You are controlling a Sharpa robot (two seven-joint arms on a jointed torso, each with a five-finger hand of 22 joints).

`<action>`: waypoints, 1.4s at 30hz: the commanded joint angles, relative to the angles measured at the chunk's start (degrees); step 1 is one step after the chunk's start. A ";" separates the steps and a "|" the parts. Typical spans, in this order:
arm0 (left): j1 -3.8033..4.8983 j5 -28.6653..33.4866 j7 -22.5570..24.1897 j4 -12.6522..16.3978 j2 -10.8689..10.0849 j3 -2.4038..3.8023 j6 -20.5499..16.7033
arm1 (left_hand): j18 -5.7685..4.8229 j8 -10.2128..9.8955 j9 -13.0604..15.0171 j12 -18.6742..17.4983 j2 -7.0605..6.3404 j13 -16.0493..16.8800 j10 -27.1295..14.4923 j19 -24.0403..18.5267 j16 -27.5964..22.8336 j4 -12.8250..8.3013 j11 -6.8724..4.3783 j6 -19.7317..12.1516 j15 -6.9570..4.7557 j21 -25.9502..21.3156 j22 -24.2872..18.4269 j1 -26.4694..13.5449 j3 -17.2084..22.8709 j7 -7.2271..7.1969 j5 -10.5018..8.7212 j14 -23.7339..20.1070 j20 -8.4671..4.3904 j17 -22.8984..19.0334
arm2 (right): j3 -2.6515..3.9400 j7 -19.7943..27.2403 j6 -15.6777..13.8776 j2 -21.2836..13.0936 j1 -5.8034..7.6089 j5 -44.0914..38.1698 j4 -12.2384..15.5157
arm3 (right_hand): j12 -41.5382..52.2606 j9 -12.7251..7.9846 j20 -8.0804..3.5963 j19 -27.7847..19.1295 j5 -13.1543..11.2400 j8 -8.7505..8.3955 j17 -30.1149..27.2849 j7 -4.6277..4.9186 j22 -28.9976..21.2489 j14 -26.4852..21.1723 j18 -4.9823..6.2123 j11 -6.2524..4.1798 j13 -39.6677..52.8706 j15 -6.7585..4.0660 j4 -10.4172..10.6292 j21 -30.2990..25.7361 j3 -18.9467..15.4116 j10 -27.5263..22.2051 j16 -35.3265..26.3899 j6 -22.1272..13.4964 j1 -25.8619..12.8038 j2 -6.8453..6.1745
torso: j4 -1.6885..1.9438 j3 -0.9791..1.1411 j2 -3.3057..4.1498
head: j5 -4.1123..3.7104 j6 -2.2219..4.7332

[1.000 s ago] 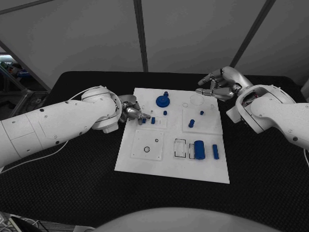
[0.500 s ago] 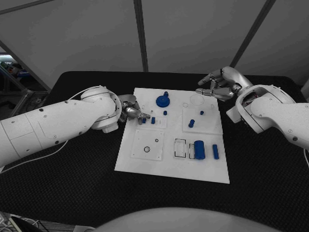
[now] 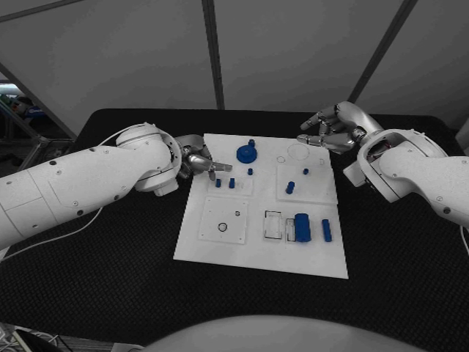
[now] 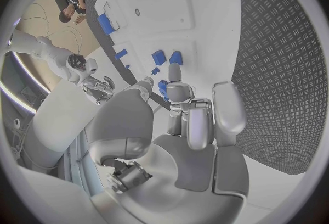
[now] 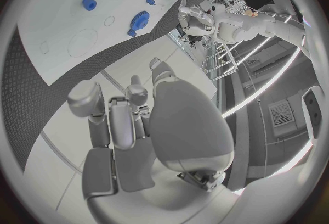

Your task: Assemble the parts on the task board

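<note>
Board: white plate (image 3: 258,242) lying flat in the middle of the black table (image 3: 108,286), between the two hands.
Left hand: (image 3: 200,164) at the board's left edge — fingers drawn together, one tip reaching over the plate; whether anything is pinched, I cannot tell.
Pegs: two small blue pieces (image 3: 224,183) standing on the board just beside the left hand's fingertips, apart from them.
Gear: blue, round (image 3: 248,153), a little beyond the left hand, toward the right hand.
Right hand: (image 3: 333,129) off the board's far right corner — fingers curled in, holding nothing.
Block: blue, lying on its side, on the board's near part, well apart from both hands.
</note>
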 commanded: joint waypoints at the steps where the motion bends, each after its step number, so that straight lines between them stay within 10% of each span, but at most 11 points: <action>1: 0.06 1.06 0.04 0.45 -0.40 0.66 -1.63 | -6.76 -0.44 -0.16 -0.80 0.01 -0.93 -0.55 -0.22 -0.06 0.45 0.17 0.05 -0.09 -0.84 8.92 1.13 -1.41 0.20 -0.19 4.44 0.03 9.04 | 0.03 0.37 0.28 0.03 0.05 -0.16 -0.01 | -0.23 -0.10 -0.46 -0.15 0.26 0.18 1.47 -0.06 -0.09 2.76 0.68 -0.46 -0.09 -0.36 0.25 -0.32 0.13 -0.14 -0.15 0.25 -0.27 0.33 | -0.02 0.02 -0.02 | -0.03 0.09; 8: 0.54 2.05 0.63 1.32 -1.72 2.14 -2.87 | -5.92 -1.10 -0.38 -3.85 0.27 -6.16 -3.73 -1.87 -0.19 1.21 1.00 -2.09 0.56 -5.60 7.66 5.53 -6.36 1.13 0.12 4.37 0.55 8.81 | 0.03 0.34 0.31 -0.05 0.03 -0.16 -0.10 | -0.23 -0.10 -0.46 -0.15 0.26 0.18 1.47 -0.06 -0.09 2.76 0.68 -0.46 -0.09 -0.36 0.25 -0.32 0.13 -0.14 -0.15 0.25 -0.27 0.33 | 0.01 0.08 -0.02 | -0.24 0.12; 11: 1.26 3.53 3.82 1.24 -1.67 2.37 -4.31 | -4.10 -2.46 -0.61 -8.68 0.74 -13.25 -9.17 -6.20 -1.83 -0.43 2.38 -5.61 1.66 -17.00 4.55 11.32 -7.42 2.68 0.80 3.37 1.32 5.99 | 0.03 0.39 0.29 -0.02 0.02 -0.16 -0.18 | -0.31 -0.11 -0.46 -0.19 0.28 0.17 1.37 -0.06 -0.17 2.74 0.69 -0.46 -0.19 -0.36 0.28 -0.37 0.12 -0.21 -0.22 0.24 -0.32 0.31 | -0.02 0.08 0.00 | -0.37 0.37; 13: 1.57 4.10 8.10 1.11 -1.34 2.27 -6.46 | -1.72 -4.51 -0.62 -12.16 1.11 -14.90 -16.33 -15.50 -13.02 -3.43 5.02 -10.25 3.97 -36.08 -1.19 18.43 -5.86 5.33 0.75 -4.38 2.77 -11.18 | 0.03 0.49 0.22 -0.02 0.02 -0.16 -0.23 | -0.48 -0.11 -0.46 -0.41 0.30 0.18 1.06 -0.06 -0.60 2.66 0.78 -0.46 -0.42 -0.35 0.28 -0.63 0.12 -0.38 -0.43 0.24 -0.31 0.32 | -0.05 0.10 0.01 | -0.75 0.64; 19: 1.90 1.55 23.59 0.50 0.47 -1.12 -16.77 | -1.26 -7.88 -0.70 -21.23 0.23 -22.34 -24.66 -22.41 -35.32 -7.38 7.19 -15.30 7.01 -46.20 -8.46 29.19 -0.32 7.36 0.77 -21.55 5.99 -37.71 | 0.03 0.87 0.08 -0.02 0.02 -0.14 -0.29 | -11.55 -0.11 -0.46 -3.67 0.47 0.36 -3.00 -0.15 -6.49 1.22 1.87 -0.54 -13.41 -0.38 0.29 -4.72 0.93 -9.01 -3.73 0.53 0.44 0.41 | -0.01 0.06 -0.02 | -1.39 1.26; 33: 2.05 -19.95 29.68 -3.01 5.41 -4.24 -14.19 | -0.85 -13.78 -0.72 -29.16 -3.32 -31.96 -25.21 -14.53 -35.64 -7.55 8.23 -12.88 6.63 -48.25 -13.47 29.15 3.29 5.78 0.23 -13.73 6.28 -43.26 | 0.02 1.39 -0.16 0.16 0.02 -1.10 -0.17 | -26.64 -0.19 -0.39 -6.56 0.46 -0.19 -8.11 0.14 -14.71 -0.15 3.13 -0.24 -27.18 -0.21 1.26 -11.48 3.52 -10.24 -9.00 0.70 1.93 -0.76 | -0.01 0.04 0.08 | -2.31 1.97; 42: 2.14 -25.78 28.08 -5.94 8.87 -4.77 -9.43 | -1.00 -15.54 -0.62 -30.30 -3.00 -34.36 -23.56 -9.78 -34.17 -8.16 7.42 -10.33 5.71 -44.95 -11.56 29.75 5.03 4.96 0.31 -10.38 5.33 -43.53 | 0.02 1.47 -0.17 0.43 0.02 -1.82 -0.22 | -30.63 -0.18 -0.32 -6.29 0.44 -0.37 -8.44 0.24 -15.78 -0.05 3.20 -0.10 -31.19 -0.14 1.34 -12.61 4.33 -9.25 -9.73 1.00 2.09 -1.29 | -0.05 0.03 0.03 | -2.32 2.10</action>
